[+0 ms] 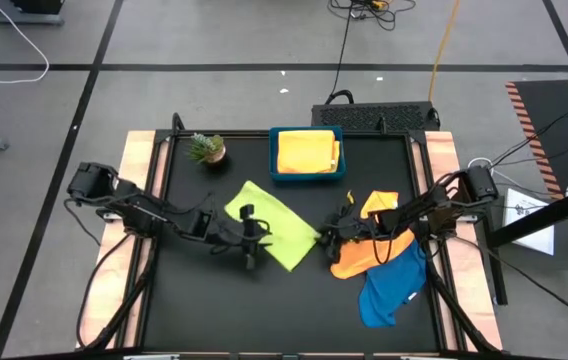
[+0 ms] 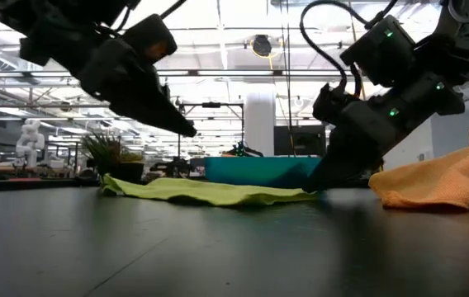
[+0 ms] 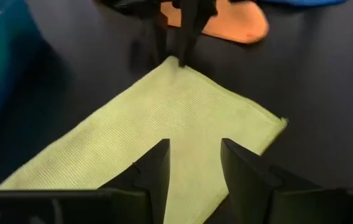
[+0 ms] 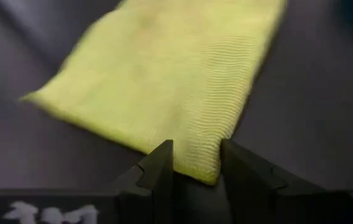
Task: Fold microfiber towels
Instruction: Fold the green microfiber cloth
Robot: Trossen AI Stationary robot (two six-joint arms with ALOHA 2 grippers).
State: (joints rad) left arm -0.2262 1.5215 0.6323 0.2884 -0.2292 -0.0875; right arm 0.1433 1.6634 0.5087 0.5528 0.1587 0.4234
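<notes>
A lime green towel (image 1: pixel 269 222) lies flat on the black table as a long strip, slanting from far left to near right. My left gripper (image 3: pixel 195 163) is open and hangs above the towel's near-left part (image 1: pixel 254 238), clear of it in the low view (image 2: pixel 181 125). My right gripper (image 4: pixel 197 163) is open and low at the towel's right corner (image 4: pixel 201 169), with one finger on each side of that corner. An orange towel (image 1: pixel 364 250) and a blue towel (image 1: pixel 392 290) lie bunched under the right arm. My right gripper comes slanting down from the table's right, its fingers (image 4: pixel 158 165) astride the green towel's right corner (image 3: pixel 176 61). The corner lies flat on the table between them, not pinched. I cannot tell whether the fingertips touch the cloth.
A blue tray (image 1: pixel 276 170) at the far middle holds a folded yellow-orange cloth (image 1: pixel 307 152). A small potted plant (image 1: pixel 207 148) stands at the far left. Bare black table shows on the near left (image 1: pixel 204 310).
</notes>
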